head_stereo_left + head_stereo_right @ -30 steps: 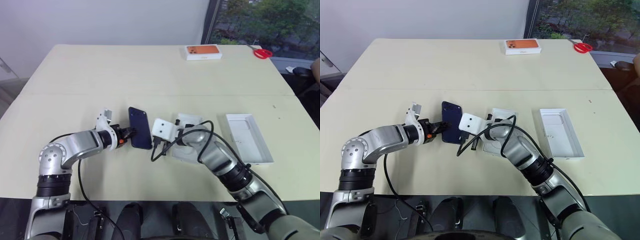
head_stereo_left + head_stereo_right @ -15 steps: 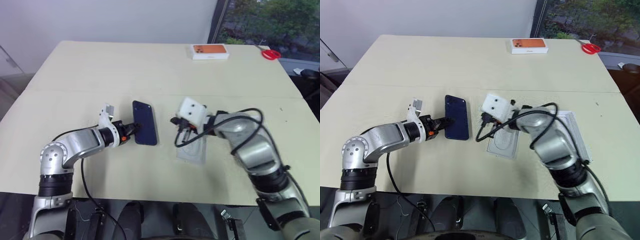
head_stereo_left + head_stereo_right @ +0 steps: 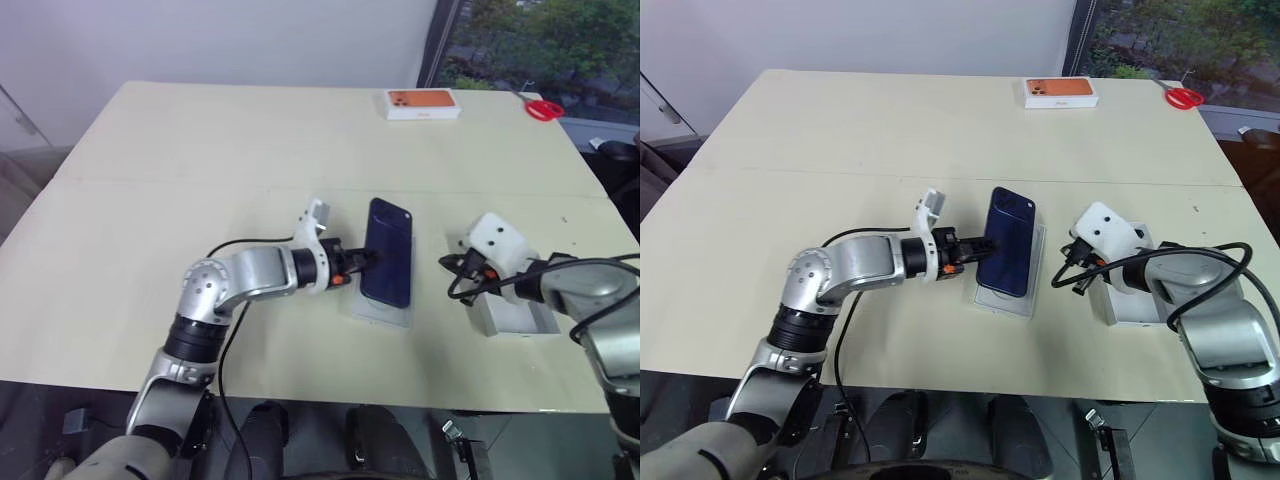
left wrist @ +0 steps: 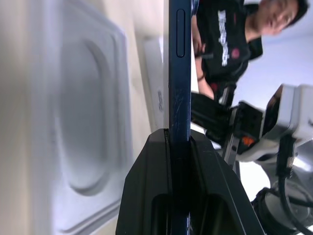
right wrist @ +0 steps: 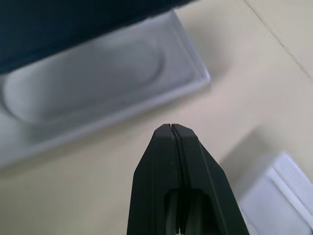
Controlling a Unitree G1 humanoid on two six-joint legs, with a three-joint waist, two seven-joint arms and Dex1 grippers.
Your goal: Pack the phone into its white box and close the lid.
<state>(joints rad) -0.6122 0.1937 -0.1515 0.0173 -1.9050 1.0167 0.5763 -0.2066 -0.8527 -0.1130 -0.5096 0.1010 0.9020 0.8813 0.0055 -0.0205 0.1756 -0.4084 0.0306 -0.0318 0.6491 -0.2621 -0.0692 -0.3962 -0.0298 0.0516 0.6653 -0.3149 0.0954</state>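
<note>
My left gripper (image 3: 358, 264) is shut on the long edge of the phone (image 3: 388, 252). The phone is dark navy, its back faces up, and its camera cluster sits at the far corner. It hangs tilted just over a thin white insert (image 3: 378, 312) with an oval hollow. In the left wrist view the phone (image 4: 179, 73) shows edge-on between the fingers. My right gripper (image 5: 171, 128) is shut on nothing, right of the insert. Beneath my right arm lies a shallow tray, white inside, which I take for the lid (image 3: 512, 318) open side up. The white box is at the table's far edge.
An orange-topped white box (image 3: 422, 103) and red scissors (image 3: 545, 108) lie at the table's far right edge. A person in a black shirt (image 4: 225, 39) shows beyond the phone in the left wrist view. The table's left half is bare.
My left gripper carried the phone to the right until it hung over the insert. My right arm swung right, off the insert and over to the white tray. The camera also shifted.
</note>
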